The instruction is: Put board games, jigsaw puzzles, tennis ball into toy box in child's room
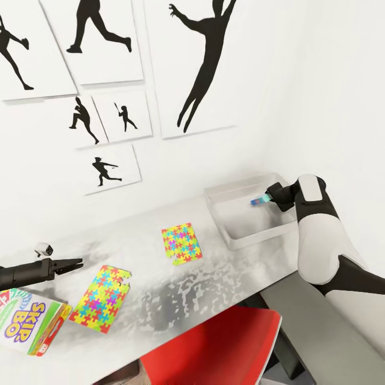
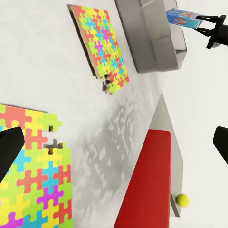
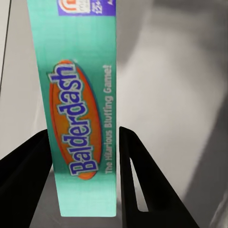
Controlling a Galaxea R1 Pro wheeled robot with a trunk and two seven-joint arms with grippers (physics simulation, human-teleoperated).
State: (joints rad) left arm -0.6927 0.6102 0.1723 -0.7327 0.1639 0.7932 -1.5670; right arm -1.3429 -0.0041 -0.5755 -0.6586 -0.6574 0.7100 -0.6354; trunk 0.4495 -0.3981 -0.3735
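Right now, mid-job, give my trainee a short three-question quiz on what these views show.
1. True or false: the right gripper holds a game box over the toy box.
2. Which game lies nearest the left gripper? A) Skip-Bo B) Monopoly C) Scrabble
3. How many puzzles lie on the table?

Key:
1. True; the right wrist view shows the fingers either side of the Balderdash box.
2. A
3. Two: one mid-table, one beside the Skip-Bo box.
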